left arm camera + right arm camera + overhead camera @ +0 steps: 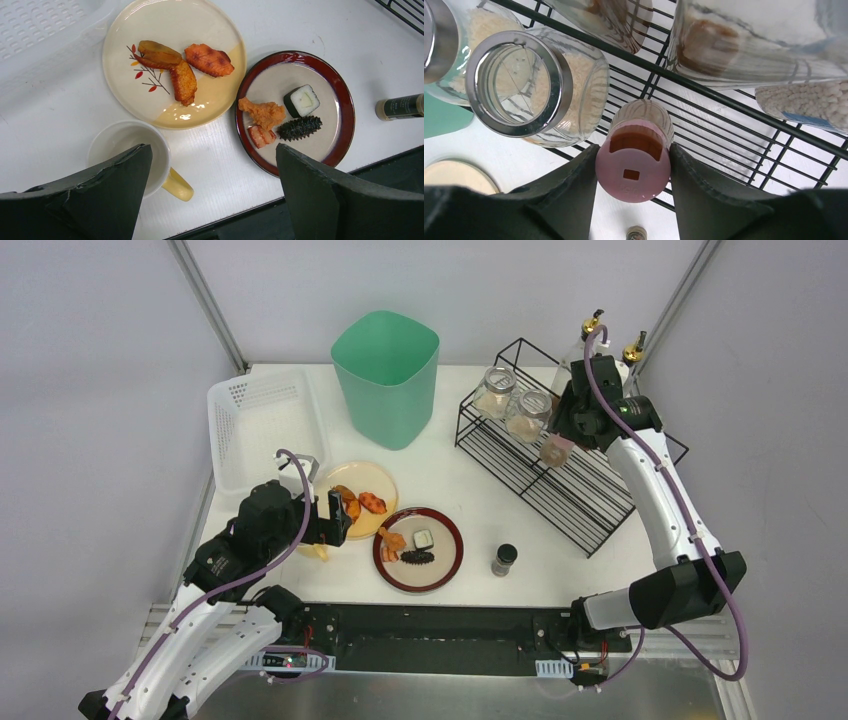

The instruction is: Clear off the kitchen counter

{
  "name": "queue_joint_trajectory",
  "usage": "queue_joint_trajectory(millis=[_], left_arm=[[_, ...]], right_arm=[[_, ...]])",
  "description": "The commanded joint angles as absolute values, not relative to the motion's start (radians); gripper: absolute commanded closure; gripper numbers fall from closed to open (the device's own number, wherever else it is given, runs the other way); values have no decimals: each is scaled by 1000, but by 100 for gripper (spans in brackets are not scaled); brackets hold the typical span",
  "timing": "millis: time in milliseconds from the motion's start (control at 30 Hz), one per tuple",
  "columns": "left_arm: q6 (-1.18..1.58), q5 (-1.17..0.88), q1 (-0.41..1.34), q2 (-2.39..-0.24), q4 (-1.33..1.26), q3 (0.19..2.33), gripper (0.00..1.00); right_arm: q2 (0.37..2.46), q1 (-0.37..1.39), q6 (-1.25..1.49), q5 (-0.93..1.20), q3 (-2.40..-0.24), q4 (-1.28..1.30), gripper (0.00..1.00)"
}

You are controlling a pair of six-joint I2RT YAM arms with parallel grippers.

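Right wrist shows glass jar [519, 85] beside pink-capped shaker [634, 160].

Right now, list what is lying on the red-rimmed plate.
On the red-rimmed plate: a fried nugget, a white roll with dark wrap, a spiky dark piece and a red-striped piece. The left tool's finger covers the plate's near rim in the wrist view.

Bare counter [447, 455] lane between bin [386, 375] and rack [560, 455]. Near front edge: mug [125, 145], cream plate [125, 45], red plate [327, 142] crowd together; shaker [505, 559] stands apart, rightward.
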State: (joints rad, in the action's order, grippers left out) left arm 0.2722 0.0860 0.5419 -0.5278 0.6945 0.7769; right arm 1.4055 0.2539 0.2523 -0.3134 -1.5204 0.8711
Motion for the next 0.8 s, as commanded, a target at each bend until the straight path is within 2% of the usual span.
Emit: queue_joint_trajectory(millis=[0, 67, 233, 300, 533, 767], left_arm=[[256, 79, 540, -524, 690, 793, 0], [257, 78, 540, -523, 689, 793, 0], [256, 80, 540, -525, 689, 793, 0], [257, 80, 540, -527, 689, 793, 0], [256, 81, 541, -534, 689, 793, 0], [257, 85, 540, -541, 689, 793, 0]], right_arm=[[1409, 247, 247, -321, -1511, 850, 39], [1403, 248, 246, -322, -1519, 853, 29], [1371, 249, 242, -305, -1544, 877, 14], [1352, 251, 239, -298, -1552, 892, 2], [1214, 325, 238, -285, -1521, 938, 1], [1052, 461, 294, -240, -1362, 951, 1]])
